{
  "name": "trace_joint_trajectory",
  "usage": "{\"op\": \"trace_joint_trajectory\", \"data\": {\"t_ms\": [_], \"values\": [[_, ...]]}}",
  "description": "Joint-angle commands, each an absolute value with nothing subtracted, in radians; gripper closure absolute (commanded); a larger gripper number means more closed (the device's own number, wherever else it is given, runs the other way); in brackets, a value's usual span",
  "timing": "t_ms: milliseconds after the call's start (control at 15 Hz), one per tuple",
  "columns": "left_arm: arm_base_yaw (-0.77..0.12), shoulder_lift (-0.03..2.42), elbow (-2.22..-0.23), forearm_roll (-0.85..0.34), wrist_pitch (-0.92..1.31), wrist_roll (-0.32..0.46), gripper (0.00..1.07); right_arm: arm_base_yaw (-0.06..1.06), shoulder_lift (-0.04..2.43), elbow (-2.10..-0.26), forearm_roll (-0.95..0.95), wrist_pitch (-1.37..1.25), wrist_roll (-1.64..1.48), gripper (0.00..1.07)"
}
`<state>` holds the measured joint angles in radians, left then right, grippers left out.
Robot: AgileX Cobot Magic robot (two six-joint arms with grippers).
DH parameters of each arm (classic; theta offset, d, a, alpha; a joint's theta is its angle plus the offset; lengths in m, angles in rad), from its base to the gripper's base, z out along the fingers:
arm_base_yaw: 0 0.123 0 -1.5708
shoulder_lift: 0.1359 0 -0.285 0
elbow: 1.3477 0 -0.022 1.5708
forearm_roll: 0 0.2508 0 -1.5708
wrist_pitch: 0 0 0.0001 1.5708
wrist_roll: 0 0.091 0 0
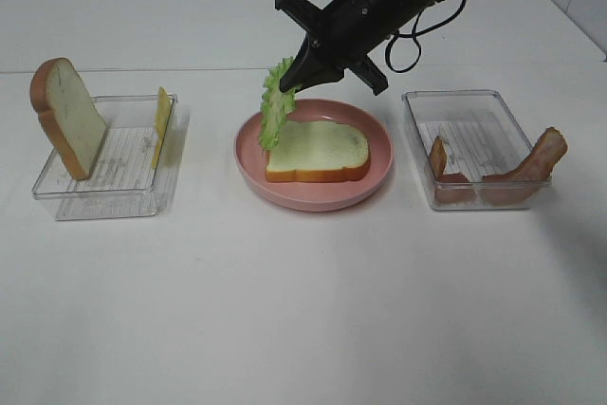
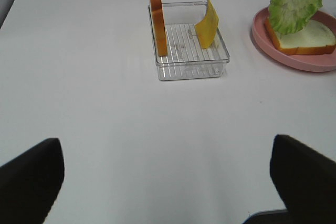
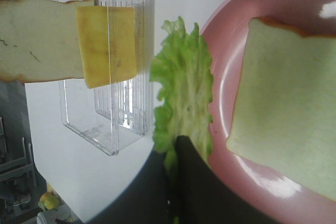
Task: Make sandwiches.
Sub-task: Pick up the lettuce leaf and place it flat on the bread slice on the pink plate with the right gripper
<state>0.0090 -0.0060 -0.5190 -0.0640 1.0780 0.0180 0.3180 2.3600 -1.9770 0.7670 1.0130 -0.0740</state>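
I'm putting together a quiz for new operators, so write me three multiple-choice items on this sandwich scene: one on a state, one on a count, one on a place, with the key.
1. The right gripper is: A. open and empty; B. shut on the lettuce; C. shut on a knife.
2. Bread slices lying flat on the pink plate: A. none; B. one; C. two.
3. The cheese slice is: A. on the pink plate; B. in the right gripper; C. in the left clear container.

Key:
1 B, its jaws pinch the top of the leaf, which hangs over the plate's rim.
2 B, a single flat bread slice lies there.
3 C, it stands on edge in that container, opposite the upright bread slice.
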Motion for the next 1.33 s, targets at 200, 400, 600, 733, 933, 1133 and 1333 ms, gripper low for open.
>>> {"op": "trace_joint_trajectory", "data": {"t_ms": [200,400,600,733,933,1133,1333], "values": [[0.01,-0.023,-0.516,-0.067,1.07,0.017,0.06,0.315,2.375,-1.981,0.671,0.987,-0.071,1.07],[0.01,-0.023,-0.516,-0.067,1.07,0.017,0.06,0.315,2.375,-1.981,0.556,0.991,-0.023,1.07],[0.01,-0.023,-0.516,-0.067,1.07,0.017,0.06,0.315,2.375,-1.981,0.506,1.007,-0.014,1.07],[0.01,-0.023,-0.516,-0.067,1.07,0.017,0.06,0.315,2.375,-1.981,0.499,1.018,-0.014,1.06],[0.01,-0.023,-0.516,-0.067,1.07,0.017,0.06,0.315,2.375,-1.981,0.487,1.027,-0.014,0.6],[0.01,-0.023,-0.516,-0.067,1.07,0.017,0.06,0.315,2.343,-1.983,0.413,1.053,-0.018,0.2],[0.01,-0.023,-0.516,-0.067,1.07,0.017,0.06,0.315,2.261,-1.983,0.295,1.072,-0.009,0.19]]}}
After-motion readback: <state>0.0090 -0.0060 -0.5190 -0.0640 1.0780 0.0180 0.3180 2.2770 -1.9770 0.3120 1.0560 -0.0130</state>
